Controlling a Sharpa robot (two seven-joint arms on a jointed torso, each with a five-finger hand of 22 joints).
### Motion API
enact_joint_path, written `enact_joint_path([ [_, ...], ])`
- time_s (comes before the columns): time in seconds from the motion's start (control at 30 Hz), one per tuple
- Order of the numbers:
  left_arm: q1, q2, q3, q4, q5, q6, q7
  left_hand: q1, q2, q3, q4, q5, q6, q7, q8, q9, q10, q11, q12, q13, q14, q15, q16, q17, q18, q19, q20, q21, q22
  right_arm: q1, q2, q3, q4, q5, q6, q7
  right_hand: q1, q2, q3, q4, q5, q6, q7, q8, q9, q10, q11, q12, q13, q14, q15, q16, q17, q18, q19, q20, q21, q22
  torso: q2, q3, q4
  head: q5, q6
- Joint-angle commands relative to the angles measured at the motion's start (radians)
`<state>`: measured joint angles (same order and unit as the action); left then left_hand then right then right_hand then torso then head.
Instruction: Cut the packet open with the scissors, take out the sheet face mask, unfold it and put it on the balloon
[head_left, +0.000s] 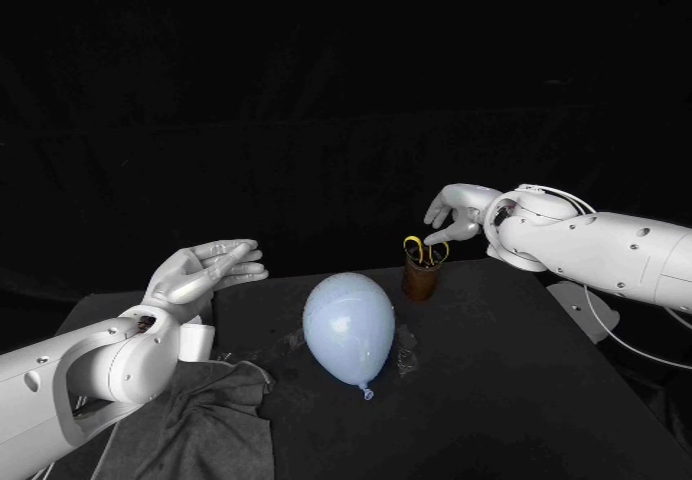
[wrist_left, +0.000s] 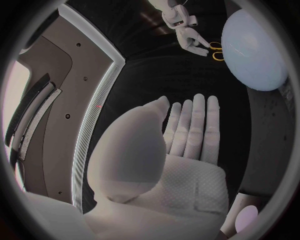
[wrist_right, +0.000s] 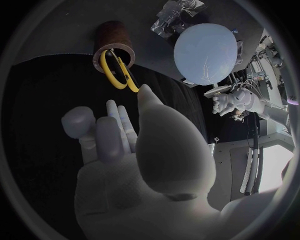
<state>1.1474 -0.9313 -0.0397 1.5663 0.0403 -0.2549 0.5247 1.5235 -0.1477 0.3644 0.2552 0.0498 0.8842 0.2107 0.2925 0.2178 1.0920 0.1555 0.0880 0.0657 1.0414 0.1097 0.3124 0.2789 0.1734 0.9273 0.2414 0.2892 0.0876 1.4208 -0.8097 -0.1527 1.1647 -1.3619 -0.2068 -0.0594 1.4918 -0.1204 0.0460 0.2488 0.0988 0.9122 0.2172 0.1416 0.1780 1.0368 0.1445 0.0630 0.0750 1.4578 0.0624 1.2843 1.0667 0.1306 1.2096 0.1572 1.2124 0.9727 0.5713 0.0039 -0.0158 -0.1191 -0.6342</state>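
Note:
A pale blue balloon (head_left: 349, 322) (wrist_left: 253, 45) (wrist_right: 206, 52) lies mid-table, knot toward me. Behind it to the right stands a brown cup (head_left: 421, 284) (wrist_right: 112, 37) with yellow-handled scissors (head_left: 420, 247) (wrist_left: 215, 50) (wrist_right: 115, 70) upright in it. My right hand (head_left: 459, 212) (wrist_right: 134, 150) hovers just over the handles, fingers pointing down and apart, the thumb tip right at a yellow loop; nothing is gripped. My left hand (head_left: 209, 270) (wrist_left: 181, 145) is raised left of the balloon, flat and empty. Something crinkled and shiny (head_left: 405, 357) (wrist_right: 175, 12) lies by the balloon; I cannot tell if it is the packet.
A white cylinder (head_left: 196, 342) (wrist_left: 247, 220) stands near my left wrist. A grey cloth (head_left: 202, 420) is spread over the table's front left. The table's right edge (head_left: 577, 320) runs close to my right arm.

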Motion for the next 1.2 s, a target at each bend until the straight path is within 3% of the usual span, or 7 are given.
enact_joint_path([
  [0.03,0.001,0.001,0.001,0.002,0.001,0.003,0.009,-0.004,-0.006,0.0,0.008,0.002,0.005,0.004,-0.005,-0.001,0.008,0.002,-0.004,-0.001,0.004,0.0,-0.001,0.001,0.011,0.007,0.0,-0.001,-0.001,0.0,0.004,0.0,-0.005,-0.007,0.039,-0.016,0.011,-0.002,0.002,0.004,0.005,0.007,0.0,0.007,0.001,0.009,0.001,0.007,0.001,0.017,-0.002,0.006,0.006,-0.014,0.009,-0.001,0.007,0.007,-0.001,-0.0002,-0.0016,0.001,-0.002],
  [0.3,0.001,0.003,0.001,-0.002,0.001,0.004,0.008,-0.004,-0.006,0.0,0.008,0.002,0.005,0.004,-0.005,-0.001,0.008,0.002,-0.004,-0.001,0.004,0.0,-0.001,0.001,0.011,0.007,0.0,-0.001,-0.001,-0.003,0.014,-0.001,-0.014,-0.01,0.062,-0.024,0.013,-0.001,0.003,0.005,0.005,0.01,-0.001,0.008,0.002,0.013,0.0,0.008,0.002,0.019,-0.003,0.014,0.015,-0.016,0.016,-0.001,0.015,0.02,-0.002,0.0006,-0.001,0.003,-0.003],
  [0.57,0.001,0.003,0.001,-0.003,0.001,0.005,0.007,-0.004,-0.006,0.0,0.008,0.002,0.005,0.004,-0.005,-0.001,0.008,0.002,-0.004,-0.001,0.004,0.0,-0.001,0.001,0.011,0.007,0.0,-0.001,-0.001,-0.009,0.045,-0.002,-0.04,-0.011,0.054,-0.015,0.013,0.001,0.004,0.007,0.005,0.012,-0.003,0.009,0.003,0.018,-0.001,0.008,0.002,0.024,-0.004,0.027,0.033,-0.02,0.029,-0.002,0.028,0.041,0.0,0.0014,0.0002,0.004,-0.001],
  [1.2,0.001,0.0,0.001,0.001,0.001,0.007,0.004,-0.002,-0.006,0.004,0.008,0.002,0.006,0.004,-0.006,-0.002,0.009,0.002,-0.007,-0.001,0.004,0.0,-0.001,0.003,0.011,0.008,0.0,-0.002,-0.002,-0.016,0.116,-0.002,-0.106,-0.022,0.082,-0.02,0.02,0.015,0.016,0.017,0.011,0.04,-0.015,0.022,0.011,0.057,-0.013,0.01,0.005,0.037,-0.013,0.08,0.094,-0.035,0.078,-0.007,0.086,0.13,0.006,0.001,-0.0001,0.005,-0.011],
])
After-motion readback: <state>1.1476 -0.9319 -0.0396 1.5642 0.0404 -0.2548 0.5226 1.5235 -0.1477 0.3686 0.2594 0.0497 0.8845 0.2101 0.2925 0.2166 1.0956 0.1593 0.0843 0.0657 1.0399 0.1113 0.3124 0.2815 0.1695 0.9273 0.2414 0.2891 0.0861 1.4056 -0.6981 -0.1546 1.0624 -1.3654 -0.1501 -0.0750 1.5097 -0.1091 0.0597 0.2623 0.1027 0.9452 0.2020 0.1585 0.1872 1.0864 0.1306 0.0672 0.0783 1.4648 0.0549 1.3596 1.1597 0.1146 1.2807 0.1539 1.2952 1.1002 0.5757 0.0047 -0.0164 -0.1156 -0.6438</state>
